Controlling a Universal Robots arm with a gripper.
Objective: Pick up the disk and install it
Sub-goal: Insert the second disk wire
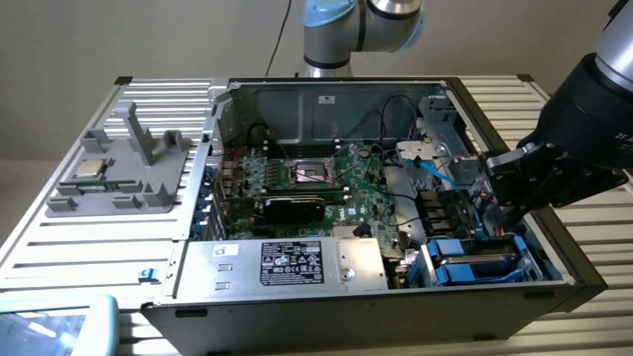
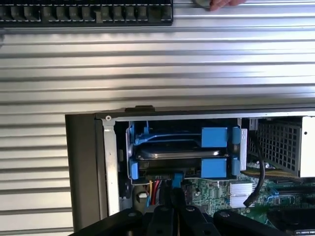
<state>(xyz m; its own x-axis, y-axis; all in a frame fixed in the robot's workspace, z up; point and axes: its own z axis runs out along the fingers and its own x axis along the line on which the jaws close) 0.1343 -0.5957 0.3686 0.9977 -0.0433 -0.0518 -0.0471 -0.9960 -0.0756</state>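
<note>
The disk [image 1: 473,261] lies in the drive bay at the open computer case's near corner, on the exterior view's right, a silver-grey drive framed by its bright blue carrier. The wrist view looks straight at the disk [image 2: 178,154], seated between blue carrier rails and clips. My gripper [image 1: 511,213] hangs over the case's right wall, just above and behind the bay. In the wrist view its black fingers [image 2: 166,216] stand pressed together with nothing between them, a short way off the disk's cabled edge.
A silver power-supply box [image 1: 296,263] sits beside the bay, with the motherboard [image 1: 316,178] behind it. A blue cable [image 1: 431,172] runs over the drive cage. A grey fixture [image 1: 118,174] with a small CPU chip [image 1: 91,167] stands on the slatted table. A fingertip [image 2: 221,4] shows at the wrist view's edge.
</note>
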